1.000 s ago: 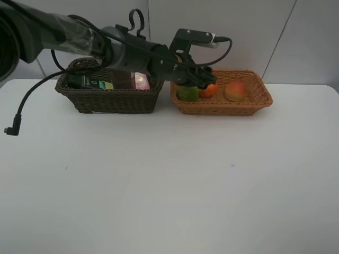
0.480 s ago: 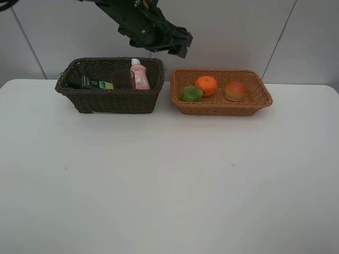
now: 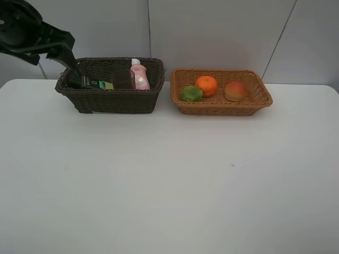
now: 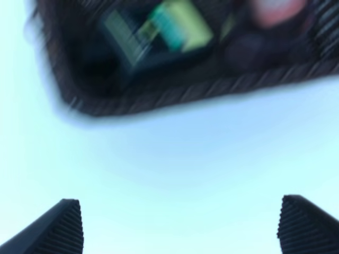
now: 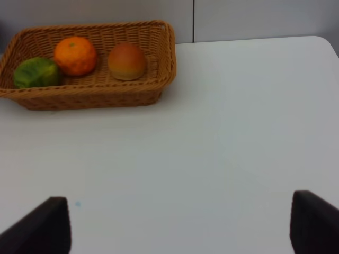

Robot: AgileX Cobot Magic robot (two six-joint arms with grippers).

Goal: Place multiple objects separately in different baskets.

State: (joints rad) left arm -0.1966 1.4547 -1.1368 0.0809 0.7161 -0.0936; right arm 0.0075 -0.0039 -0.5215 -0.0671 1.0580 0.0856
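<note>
The dark brown basket (image 3: 108, 100) holds a pink white-capped bottle (image 3: 139, 75) standing upright, a mauve cup (image 3: 123, 79) and a dark pump bottle (image 3: 93, 83) lying down. Beside it, the light tan basket (image 3: 220, 107) holds a green fruit (image 3: 191, 93), an orange (image 3: 206, 85) and a peach-like fruit (image 3: 235, 91). My left arm (image 3: 32, 34) hovers at the dark basket's left end. In the blurred left wrist view the left gripper (image 4: 180, 227) is open and empty, with the dark basket (image 4: 175, 90) ahead of it. The right gripper (image 5: 180, 227) is open and empty, well short of the tan basket (image 5: 90, 95).
Both baskets stand at the back of the white table (image 3: 169, 180), close to the grey wall (image 3: 222, 32). The table's right edge (image 5: 331, 45) shows in the right wrist view.
The left arm rose from over the tan basket and swung left, past the dark basket, to the far left. The fruits it covered now show. The right gripper's view is unchanged.
</note>
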